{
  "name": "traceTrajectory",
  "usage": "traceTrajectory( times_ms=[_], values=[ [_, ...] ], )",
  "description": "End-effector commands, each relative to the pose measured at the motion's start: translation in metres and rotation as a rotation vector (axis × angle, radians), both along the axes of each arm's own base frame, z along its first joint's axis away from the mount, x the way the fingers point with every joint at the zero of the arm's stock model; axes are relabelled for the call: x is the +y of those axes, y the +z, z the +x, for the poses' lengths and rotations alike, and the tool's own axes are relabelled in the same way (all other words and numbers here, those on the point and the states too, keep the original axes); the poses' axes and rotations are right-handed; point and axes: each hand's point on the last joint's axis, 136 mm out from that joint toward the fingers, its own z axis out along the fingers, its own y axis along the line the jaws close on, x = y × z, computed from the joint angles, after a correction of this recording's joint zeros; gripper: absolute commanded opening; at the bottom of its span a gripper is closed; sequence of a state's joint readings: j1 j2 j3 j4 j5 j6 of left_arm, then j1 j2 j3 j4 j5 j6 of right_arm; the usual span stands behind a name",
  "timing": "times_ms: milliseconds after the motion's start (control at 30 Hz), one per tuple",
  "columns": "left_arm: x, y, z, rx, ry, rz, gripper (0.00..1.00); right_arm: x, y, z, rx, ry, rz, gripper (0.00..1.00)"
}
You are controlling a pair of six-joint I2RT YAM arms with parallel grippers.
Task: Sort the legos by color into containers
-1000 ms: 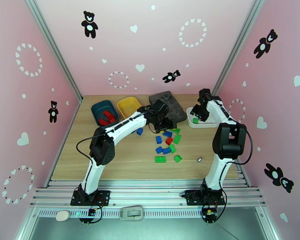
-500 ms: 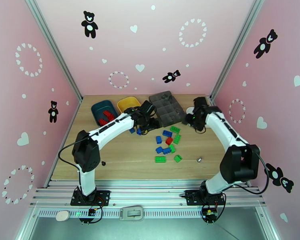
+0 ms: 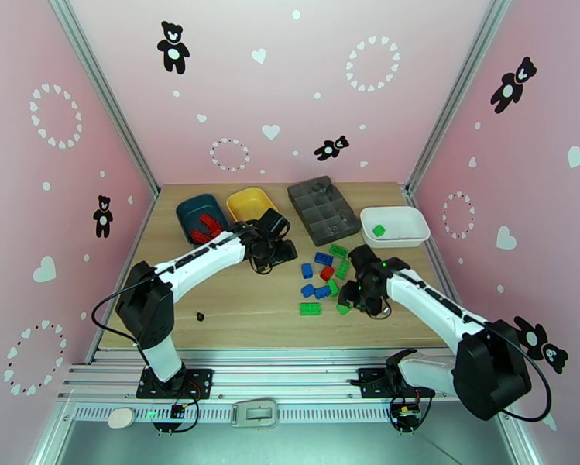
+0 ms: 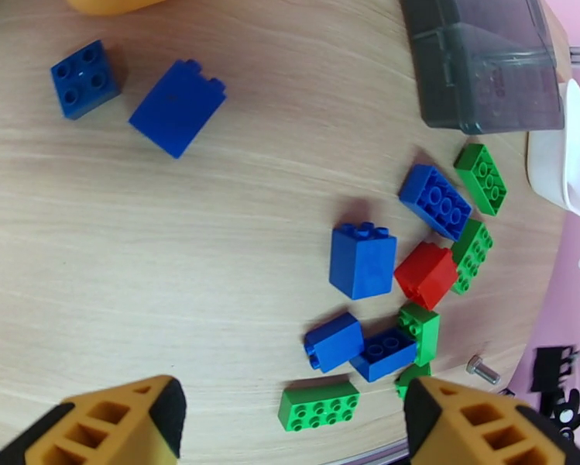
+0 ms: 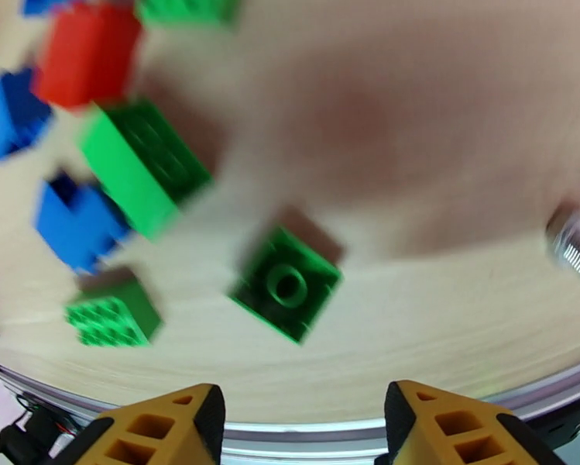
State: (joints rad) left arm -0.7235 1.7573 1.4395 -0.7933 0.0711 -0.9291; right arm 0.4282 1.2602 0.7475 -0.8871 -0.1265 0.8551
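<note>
At the middle of the wooden table point(image 3: 235, 304): loose bricks point(image 3: 324, 274), mostly blue and green with one red brick point(image 3: 327, 273) among them, lying close together and some touching. Two more blue bricks point(image 4: 177, 106) lie apart from the heap, near the yellow tray point(image 3: 249, 203). One square green brick point(image 5: 286, 284) lies flat at the heap's near edge, hollow underside up. Along the far side of the table, left to right: blue tray point(image 3: 185, 212), holding several red bricks point(image 3: 207, 226); the yellow tray; grey compartment tray point(image 3: 324, 203), set at an angle; white tray point(image 3: 406, 226), holding a single green brick point(image 3: 379, 230). Left gripper point(image 3: 283, 252): over the table between the yellow tray and the heap, its orange fingers point(image 4: 127, 424) spread wide, nothing between them. Right gripper point(image 3: 351, 297): low over the near edge of the heap, its fingers point(image 5: 162, 432) parted and empty, the square green brick on the table past the gap. Strays: a small black bit point(image 3: 200, 315) on bare wood near the left arm, and a metal bolt point(image 4: 483, 371) just right of the heap. Surround: pink walls point(image 3: 290, 87) on three sides, printed with black bears, white hearts and rings of hearts; aluminium rails point(image 3: 290, 373) at the near edge, carrying both arm bases.
</note>
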Motion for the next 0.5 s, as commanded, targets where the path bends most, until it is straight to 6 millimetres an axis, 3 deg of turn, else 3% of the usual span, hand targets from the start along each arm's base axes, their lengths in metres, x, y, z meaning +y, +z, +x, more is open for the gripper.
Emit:
traceTrajectory(
  times_ms=[0, 467],
  values=[
    [-0.001, 0.011, -0.001, -0.037, 0.004, -0.014, 0.80, 0.004, -0.008, -0.001, -0.006, -0.022, -0.004, 0.59],
    [0.003, 0.013, -0.008, -0.041, -0.013, -0.006, 0.79, 0.023, -0.035, 0.022, 0.041, 0.034, -0.044, 0.57]
  ],
)
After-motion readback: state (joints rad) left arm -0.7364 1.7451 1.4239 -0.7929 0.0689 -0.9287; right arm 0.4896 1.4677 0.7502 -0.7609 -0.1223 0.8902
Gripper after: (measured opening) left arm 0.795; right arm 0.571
